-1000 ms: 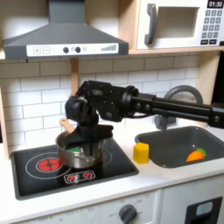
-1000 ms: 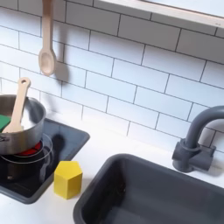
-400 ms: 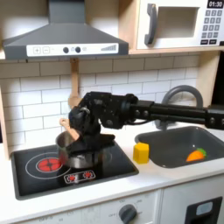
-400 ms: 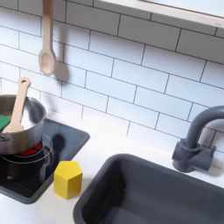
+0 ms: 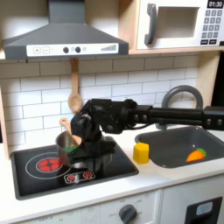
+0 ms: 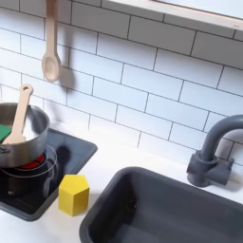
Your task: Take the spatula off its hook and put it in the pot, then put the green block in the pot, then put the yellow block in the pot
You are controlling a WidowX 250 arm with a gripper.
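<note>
gripper (image 5: pixel 85 150) low in front of pot (image 6: pixel 27 131), mostly hiding it in first exterior view; jaw state unclear. spatula (image 6: pixel 18 114), green block (image 6: pixel 5 131) inside pot; yellow block (image 6: pixel 74 194) beside pot.

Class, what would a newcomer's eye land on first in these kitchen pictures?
The black arm reaching across the counter in front of the steel pot on the stove. Then the spatula leaning in that pot, and the yellow block on the counter between stove and sink.
</note>
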